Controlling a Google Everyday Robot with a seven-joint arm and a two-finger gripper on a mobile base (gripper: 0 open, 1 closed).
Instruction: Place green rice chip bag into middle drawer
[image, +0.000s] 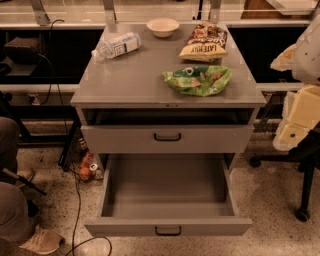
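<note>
The green rice chip bag (199, 80) lies flat on the right part of the grey cabinet top (130, 75). The middle drawer (167, 192) is pulled fully out at the bottom, an empty grey tray with a black bar handle (167, 230) on its front. My gripper (295, 122) hangs at the right edge of the view, beside the cabinet's right side. It is to the right of and below the bag and holds nothing of the task.
A yellow-and-brown chip bag (204, 42), a white bowl (162, 26) and a lying water bottle (116, 46) are on the cabinet top. Another drawer front (167, 137) is shut above the open tray. A person's legs (15, 200) and cables are at the left; a chair base (300, 190) is at the right.
</note>
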